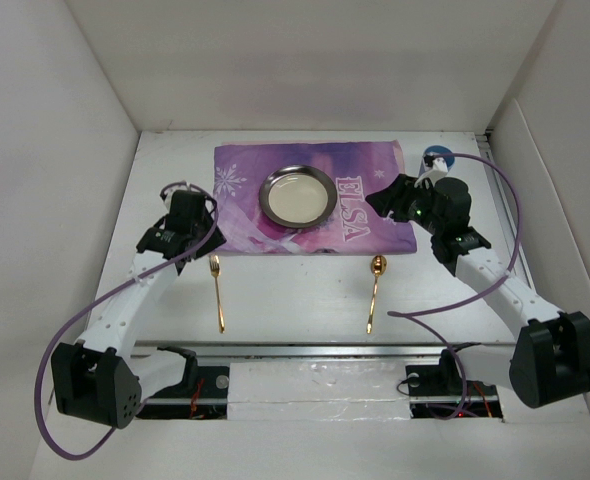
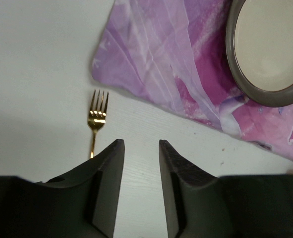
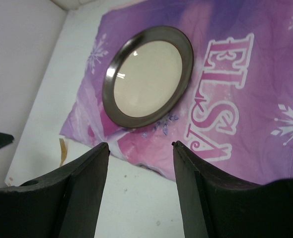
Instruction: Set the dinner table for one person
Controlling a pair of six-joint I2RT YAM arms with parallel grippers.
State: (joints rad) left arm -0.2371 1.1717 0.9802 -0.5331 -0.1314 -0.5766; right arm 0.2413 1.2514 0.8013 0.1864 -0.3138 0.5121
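Observation:
The white dinner table (image 1: pixel 295 290) carries a purple "ELSA" cloth (image 1: pixel 370 205) at the back. A metal plate (image 1: pixel 297 196) sits on the cloth; it also shows in the left wrist view (image 2: pixel 268 47) and the right wrist view (image 3: pixel 147 74). A gold fork (image 1: pixel 217 290) and a gold spoon (image 1: pixel 374 288) lie on the table in front of the cloth. The fork (image 2: pixel 97 119) shows just left of my left fingers. My left gripper (image 2: pixel 141 144) is open and empty near the cloth's left front corner. My right gripper (image 3: pixel 140 146) is open and empty over the cloth's right part, right of the plate.
White walls enclose the table on the left (image 1: pixel 45 200), back and right. A blue and white object (image 1: pixel 437 157) sits at the back right beside the cloth. A metal rail (image 1: pixel 305 350) runs along the near edge by the arm bases.

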